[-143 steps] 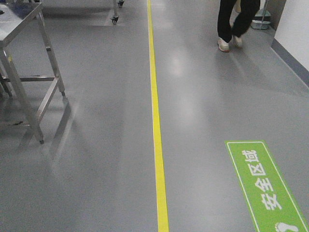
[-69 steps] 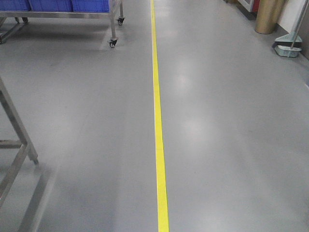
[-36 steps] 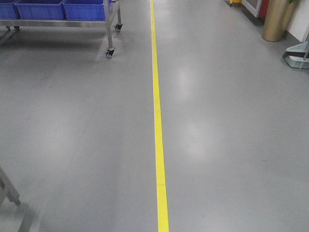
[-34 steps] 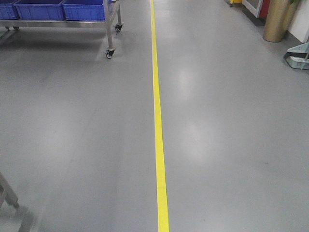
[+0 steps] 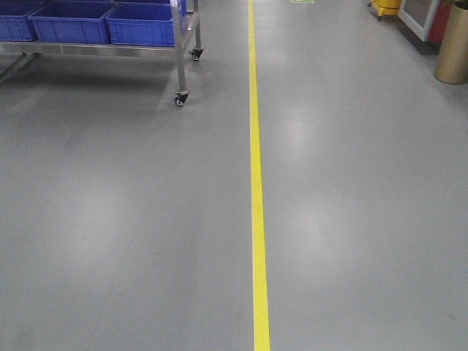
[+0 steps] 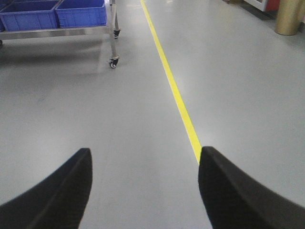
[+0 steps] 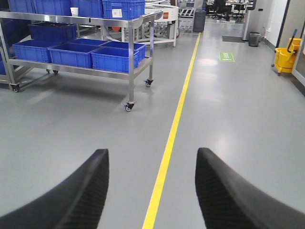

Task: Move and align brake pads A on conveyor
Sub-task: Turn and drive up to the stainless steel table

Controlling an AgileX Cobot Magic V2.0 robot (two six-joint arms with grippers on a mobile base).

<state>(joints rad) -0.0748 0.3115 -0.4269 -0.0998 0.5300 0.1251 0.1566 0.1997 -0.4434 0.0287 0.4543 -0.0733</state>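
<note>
No brake pads and no conveyor show in any view. My left gripper (image 6: 145, 155) hangs open over bare grey floor, its two black fingers wide apart with nothing between them. My right gripper (image 7: 151, 155) is open too, and the yellow floor line (image 7: 167, 152) runs through the gap between its fingers. Neither gripper appears in the front view.
A yellow line (image 5: 257, 190) runs straight ahead down the grey floor. A wheeled steel rack (image 5: 180, 55) holding blue bins (image 5: 142, 23) stands at the far left. A gold cylinder (image 5: 453, 47) stands at the far right. A yellow mop bucket (image 7: 284, 56) is farther back.
The view has travelled forward along the yellow line. The steel table legs at the left and the walking person have dropped out of sight, and the blue-bin rack has come closer.
</note>
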